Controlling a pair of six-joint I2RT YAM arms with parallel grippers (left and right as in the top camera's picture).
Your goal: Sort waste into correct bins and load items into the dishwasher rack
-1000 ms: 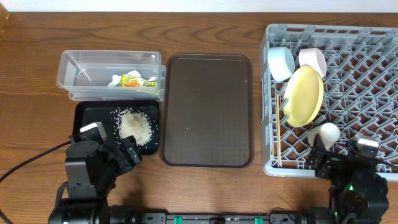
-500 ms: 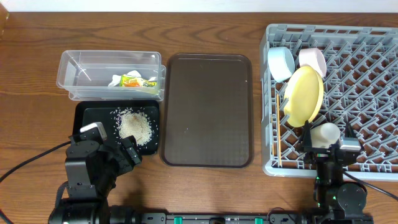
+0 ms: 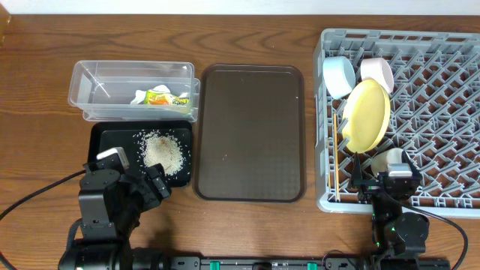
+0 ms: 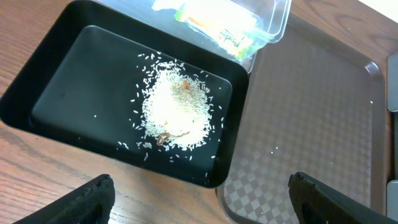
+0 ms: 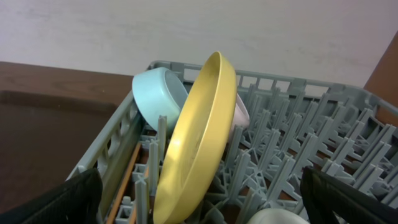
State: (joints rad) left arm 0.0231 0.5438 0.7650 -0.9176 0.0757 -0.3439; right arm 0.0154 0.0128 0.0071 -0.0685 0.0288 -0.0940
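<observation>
The plate (image 3: 366, 114) stands on edge in the rack (image 3: 397, 34), with the blue bowl (image 3: 339, 75) and white bowl (image 3: 377, 72) behind it. At the rack's front, the right tool (image 5: 199, 180), spread wide, is above the cup (image 3: 390, 160). Well left of the rack, the left tool (image 4: 199, 186) gapes wide by the rice (image 4: 176, 111) in the black tray (image 4: 68, 74).

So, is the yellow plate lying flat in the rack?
No, the yellow plate stands on edge among the pegs of the grey rack, tilted.
</observation>
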